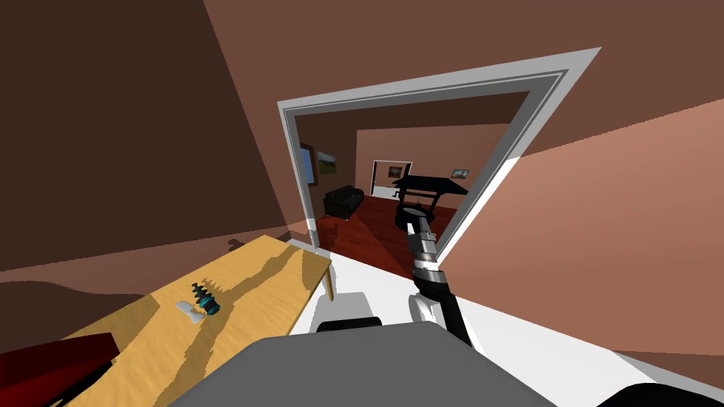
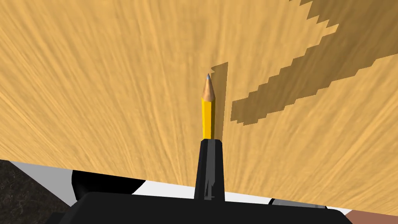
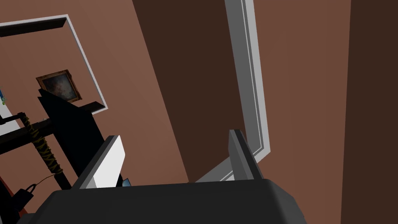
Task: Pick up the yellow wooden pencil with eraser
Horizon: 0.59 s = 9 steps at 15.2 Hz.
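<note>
Left gripper (image 2: 210, 142) clamped on the pencil (image 2: 208, 112), tip out over the desk (image 2: 97, 77); grasp looks made, so next comes a straight lift. Right gripper (image 3: 173, 136) wide, idle.

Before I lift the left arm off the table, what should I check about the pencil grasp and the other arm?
1. Left pincer shut on the pencil: ok, the yellow shaft sticks straight out of the closed pincer.
2. Pencil in line with the pincer, sharpened tip pointing away: ok.
3. Pencil clear of the wooden table: cannot tell; its shadow lies right beside it.
4. Eraser end secure: cannot tell, it is hidden by the pincer.
5. Right pincer open and holding nothing: ok.
</note>
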Motion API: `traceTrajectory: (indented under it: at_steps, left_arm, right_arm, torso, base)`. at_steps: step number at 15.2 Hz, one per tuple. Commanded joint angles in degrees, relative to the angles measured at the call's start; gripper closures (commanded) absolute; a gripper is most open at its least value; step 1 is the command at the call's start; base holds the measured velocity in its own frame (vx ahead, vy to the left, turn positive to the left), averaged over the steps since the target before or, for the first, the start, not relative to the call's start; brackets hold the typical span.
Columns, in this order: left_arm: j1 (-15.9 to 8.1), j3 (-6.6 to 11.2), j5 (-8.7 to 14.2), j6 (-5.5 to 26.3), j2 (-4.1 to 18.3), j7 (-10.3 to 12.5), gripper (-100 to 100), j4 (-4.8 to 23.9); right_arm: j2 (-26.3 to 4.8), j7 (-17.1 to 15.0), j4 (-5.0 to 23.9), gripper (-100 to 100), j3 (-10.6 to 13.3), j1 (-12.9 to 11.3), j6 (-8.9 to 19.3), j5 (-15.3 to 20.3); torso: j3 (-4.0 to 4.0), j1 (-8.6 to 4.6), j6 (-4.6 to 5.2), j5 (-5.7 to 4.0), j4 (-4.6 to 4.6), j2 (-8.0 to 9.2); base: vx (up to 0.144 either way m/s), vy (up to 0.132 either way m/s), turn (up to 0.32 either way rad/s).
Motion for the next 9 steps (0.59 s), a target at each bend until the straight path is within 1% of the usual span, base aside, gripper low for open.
traceTrajectory:
  at_steps: [1,2,4,5,6,9]
  left_arm:
    - [0.0,0.0,0.0,0.0,0.0,0.0,100,0.0]
    - [-0.28,0.1,0.04,1.73,1.23,0.71,100,-0.33]
    - [-0.27,0.32,0.21,3.4,2.3,1.18,100,-0.9]
    - [-0.64,0.17,0.11,1.99,2.0,0.65,100,0.36]
    - [-1.56,0.9,0.8,0.27,2.58,0.18,-100,0.13]
    - [-1.75,1.11,0.99,-0.2,2.65,0.09,-100,-0.09]
  right_arm:
    - [0.0,0.0,0.0,0,0.0,0.0,0.0,0.0]
    - [0.0,0.0,0.0,0,0.0,0.0,0.0,0.0]
    - [0.0,0.0,0.0,0,0.01,-0.01,0.0,0.0]
    - [0.0,0.0,0.0,0,0.01,-0.01,0.0,0.0]
    - [0.0,0.0,0.0,0,0.0,0.0,0.0,0.0]
    - [0.01,0.0,0.0,0,0.0,-0.01,0.0,0.0]
  torso:
    - [0.0,0.0,0.0,0.0,0.0,0.0]
    - [0.01,0.01,0.0,0.0,0.0,0.01]
    - [0.05,-0.08,0.03,-0.03,0.02,0.1]
    - [0.07,-0.1,0.03,-0.04,0.03,0.13]
    - [0.08,-0.08,0.0,-0.02,0.03,0.13]
    - [0.21,-0.12,-0.01,-0.02,0.08,0.37]
  base:
    - [0.0,0.0,0.0]
    - [-0.015,-0.021,-0.075]
    - [-0.033,-0.034,-0.094]
    - [-0.025,-0.018,-0.032]
    - [-0.059,-0.02,0.062]
    - [-0.084,-0.03,0.042]
